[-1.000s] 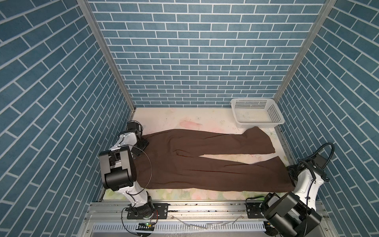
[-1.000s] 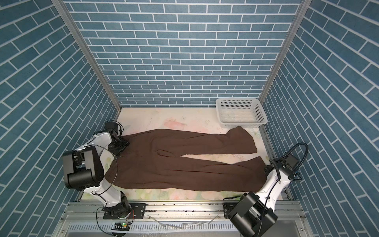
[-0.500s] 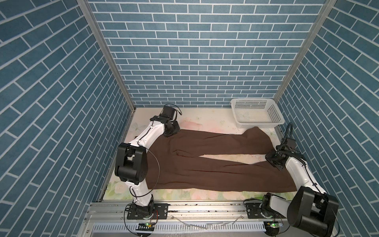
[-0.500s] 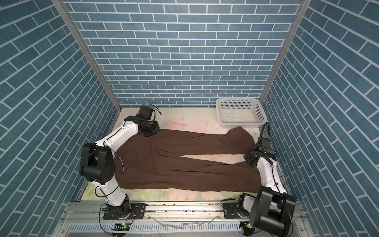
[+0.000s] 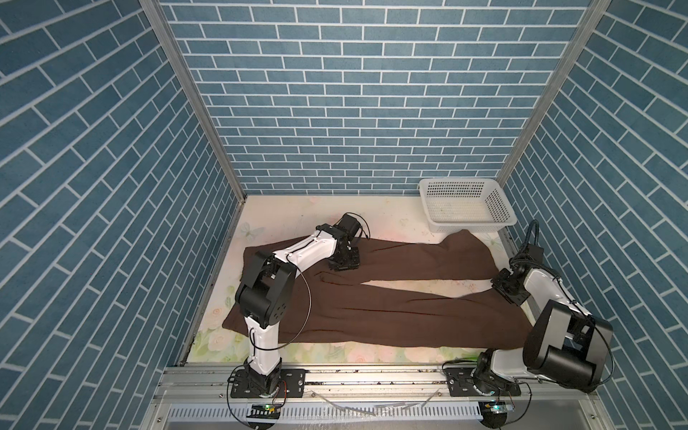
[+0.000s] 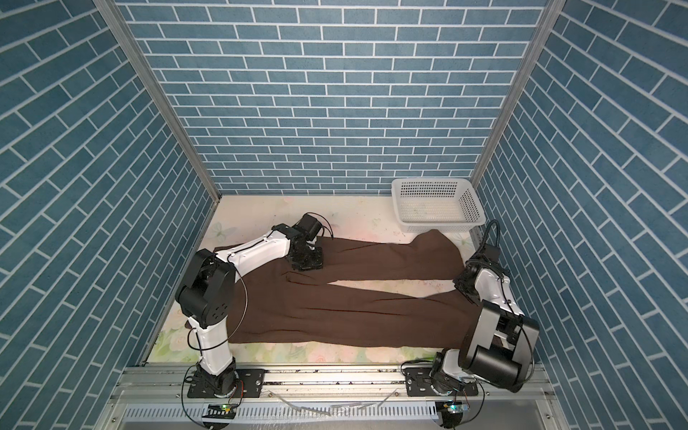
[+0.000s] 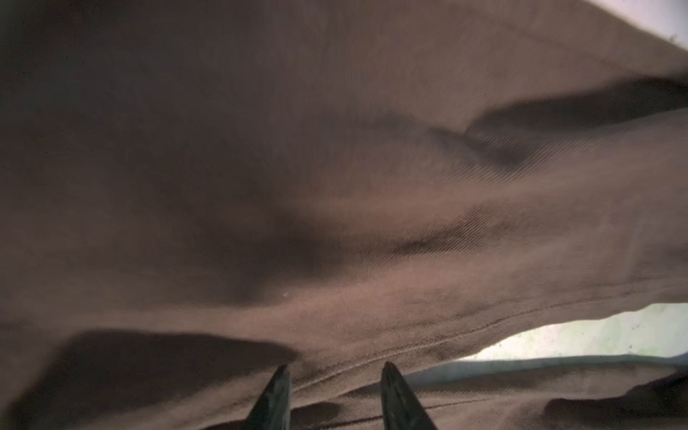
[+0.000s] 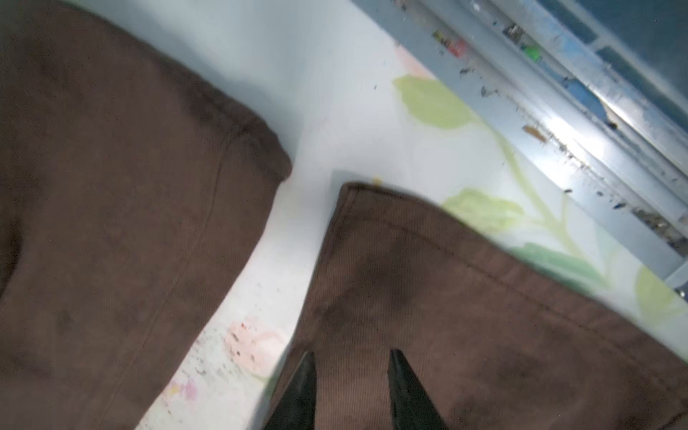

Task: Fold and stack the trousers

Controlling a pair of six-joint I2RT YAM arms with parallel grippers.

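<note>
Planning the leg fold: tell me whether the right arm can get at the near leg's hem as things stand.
Probably yes. The right gripper hangs open over the trousers, close to that hem, and nothing lies on the fabric there.

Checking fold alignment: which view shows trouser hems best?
Right wrist: both hems close up, apart, stitching clear. In both top views they are small, one partly behind the right arm. Left wrist shows trousers fabric, no hem.

You're looking at matt, fine-ribbed brown cloth trousers, a perforated white plastic basket, a scuffed metal rail
</note>
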